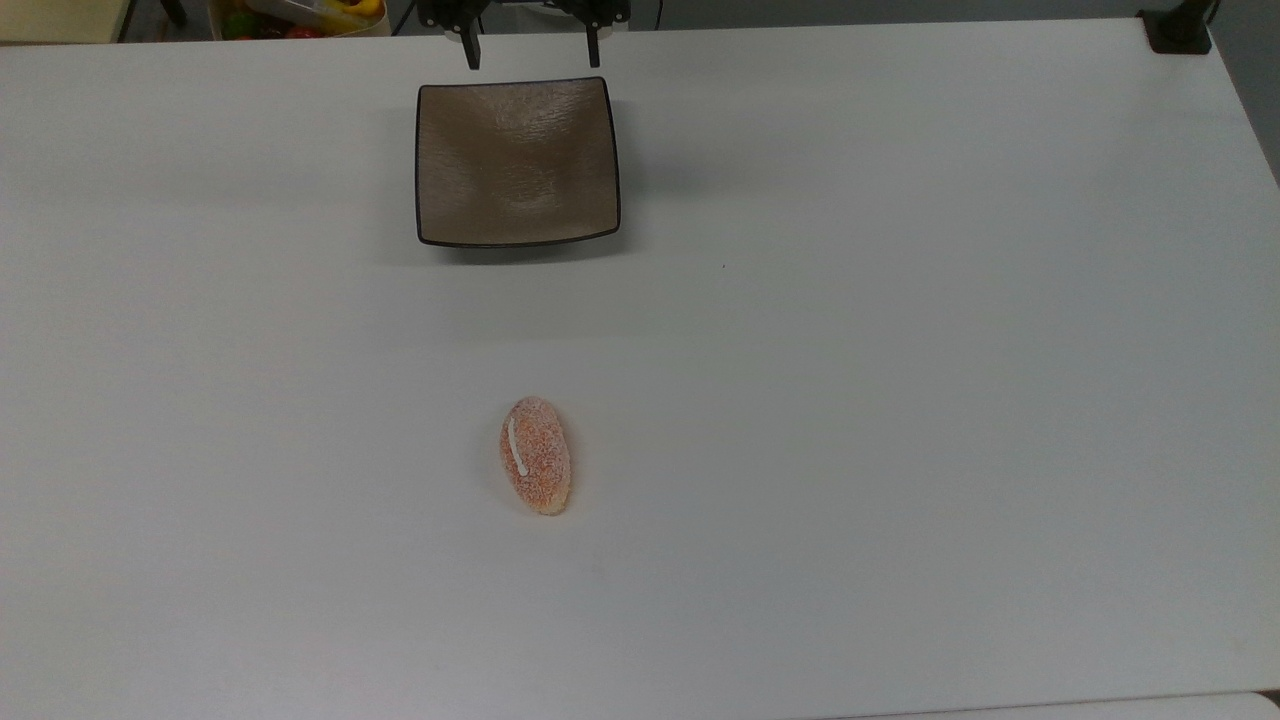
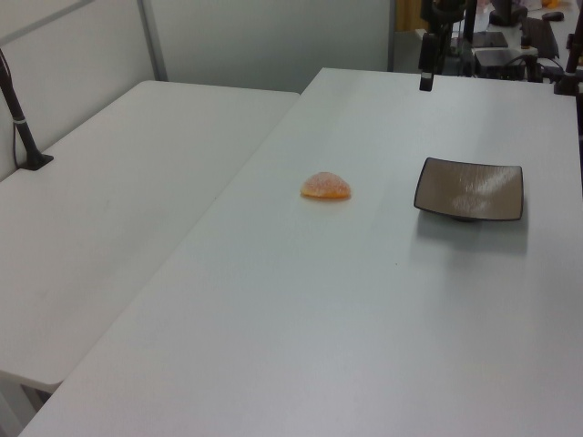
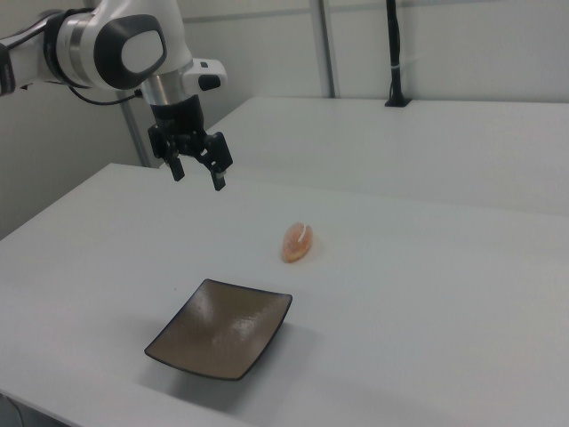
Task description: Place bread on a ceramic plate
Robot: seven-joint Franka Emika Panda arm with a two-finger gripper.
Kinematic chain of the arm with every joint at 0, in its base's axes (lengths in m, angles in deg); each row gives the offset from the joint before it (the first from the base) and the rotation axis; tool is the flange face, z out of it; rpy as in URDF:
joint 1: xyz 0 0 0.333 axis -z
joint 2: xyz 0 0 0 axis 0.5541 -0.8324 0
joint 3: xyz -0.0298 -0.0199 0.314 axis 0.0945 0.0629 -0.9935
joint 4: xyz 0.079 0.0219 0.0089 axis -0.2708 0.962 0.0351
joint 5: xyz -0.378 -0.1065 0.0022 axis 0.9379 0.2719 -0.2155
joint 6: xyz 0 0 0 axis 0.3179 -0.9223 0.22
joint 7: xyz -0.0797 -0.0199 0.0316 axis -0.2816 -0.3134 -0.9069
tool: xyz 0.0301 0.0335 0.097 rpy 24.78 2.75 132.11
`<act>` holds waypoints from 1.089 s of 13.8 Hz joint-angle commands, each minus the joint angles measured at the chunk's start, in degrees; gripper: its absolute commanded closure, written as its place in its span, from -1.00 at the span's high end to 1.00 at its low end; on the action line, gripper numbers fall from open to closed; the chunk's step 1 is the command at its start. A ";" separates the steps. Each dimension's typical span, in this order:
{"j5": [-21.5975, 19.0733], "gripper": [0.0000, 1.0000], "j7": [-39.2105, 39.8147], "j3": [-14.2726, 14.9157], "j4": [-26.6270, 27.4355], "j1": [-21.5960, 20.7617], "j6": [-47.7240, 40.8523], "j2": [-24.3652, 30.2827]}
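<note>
The bread (image 1: 535,456) lies alone on the white counter (image 1: 900,400), well apart from the bare ceramic plate (image 1: 516,160). Above the plate the gripper (image 3: 196,171) hangs spread and empty; nothing looks begun.

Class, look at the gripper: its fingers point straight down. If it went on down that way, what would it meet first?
Most likely the plate. The open gripper hangs high above the plate, with the bread well off to the right view's right. Depth is unclear, so it might just clip the plate's rim.
</note>
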 commanded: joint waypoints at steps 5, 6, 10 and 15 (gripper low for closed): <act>-1.27 1.00 1.07 0.48 -0.12 -0.82 0.23 -0.31; -1.27 1.00 1.16 0.13 -0.03 -0.91 0.23 -0.48; -1.18 1.00 1.16 0.12 0.14 -1.52 0.14 -0.48; -1.18 1.00 1.86 0.65 0.06 -2.49 2.60 -2.15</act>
